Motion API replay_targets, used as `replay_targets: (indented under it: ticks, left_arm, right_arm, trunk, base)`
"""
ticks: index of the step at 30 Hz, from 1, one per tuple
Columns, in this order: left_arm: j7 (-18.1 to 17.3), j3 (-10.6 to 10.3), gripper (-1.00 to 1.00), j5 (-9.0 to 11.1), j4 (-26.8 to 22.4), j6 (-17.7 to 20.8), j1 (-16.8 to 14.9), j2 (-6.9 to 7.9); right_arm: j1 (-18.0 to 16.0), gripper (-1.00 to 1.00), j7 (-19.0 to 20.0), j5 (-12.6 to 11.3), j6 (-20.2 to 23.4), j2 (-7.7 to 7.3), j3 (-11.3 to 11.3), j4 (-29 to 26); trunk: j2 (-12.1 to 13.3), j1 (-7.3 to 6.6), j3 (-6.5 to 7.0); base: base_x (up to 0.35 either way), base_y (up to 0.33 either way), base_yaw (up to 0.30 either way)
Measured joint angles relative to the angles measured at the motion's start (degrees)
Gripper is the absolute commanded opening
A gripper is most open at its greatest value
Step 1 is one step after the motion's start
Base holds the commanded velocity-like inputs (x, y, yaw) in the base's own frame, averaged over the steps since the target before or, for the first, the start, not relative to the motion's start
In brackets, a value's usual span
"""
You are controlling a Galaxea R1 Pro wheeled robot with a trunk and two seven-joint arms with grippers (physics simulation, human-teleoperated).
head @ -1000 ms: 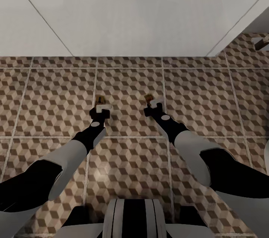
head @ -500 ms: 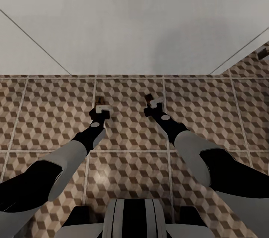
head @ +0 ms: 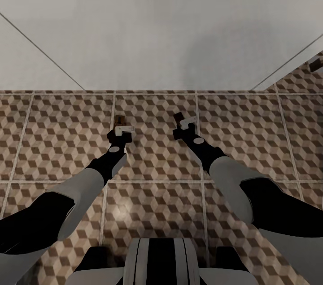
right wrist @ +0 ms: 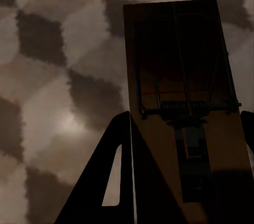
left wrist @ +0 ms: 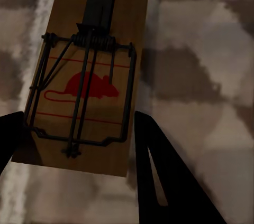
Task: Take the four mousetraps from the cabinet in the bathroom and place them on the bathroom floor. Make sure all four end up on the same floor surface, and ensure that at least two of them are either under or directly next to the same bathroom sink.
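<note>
We see two small flat brown wooden mousetraps w/ dark wire parts, both held above the cube-pattern brown/beige/white tiled bathroom floor (head: 152, 159). Left mousetrap (left wrist: 87, 71) has a red mouse print and wire bar on top, clamped btwn the left gripper (head: 120, 129) fingers (left wrist: 169, 171). Right mousetrap (right wrist: 182, 102) is in shadow, pinched by the right gripper (head: 184, 124), dark finger (right wrist: 111, 182) tight against its edge. In head view, both grippers are side by side, apart, near the deep white front of the bathroom sink (head: 161, 29) ahead of us.
</note>
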Motion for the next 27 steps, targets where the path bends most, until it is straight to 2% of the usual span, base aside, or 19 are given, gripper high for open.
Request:
replay_targets:
  ticks: [8, 27]
  left_arm:
    - [0.0, 0.0, -1.00, 0.0, 0.0, 0.0, 0.1, 0.00]
    - [0.0, 0.0, -1.00, 0.0, -0.1, 0.0, 0.4, 0.00]
  right_arm:
    - [0.0, -1.00, 0.0, 0.0, 0.0, 0.00, 0.0, 0.1]
    - [0.0, -1.00, 0.0, 0.0, -0.1, 0.00, 0.0, 0.9]
  trunk:
    - [0.0, 0.00, 0.00]
    - [0.0, 0.01, 0.00]
  base:
    - [0.082, 0.019, 0.000]
    - [0.005, 0.002, 0.000]
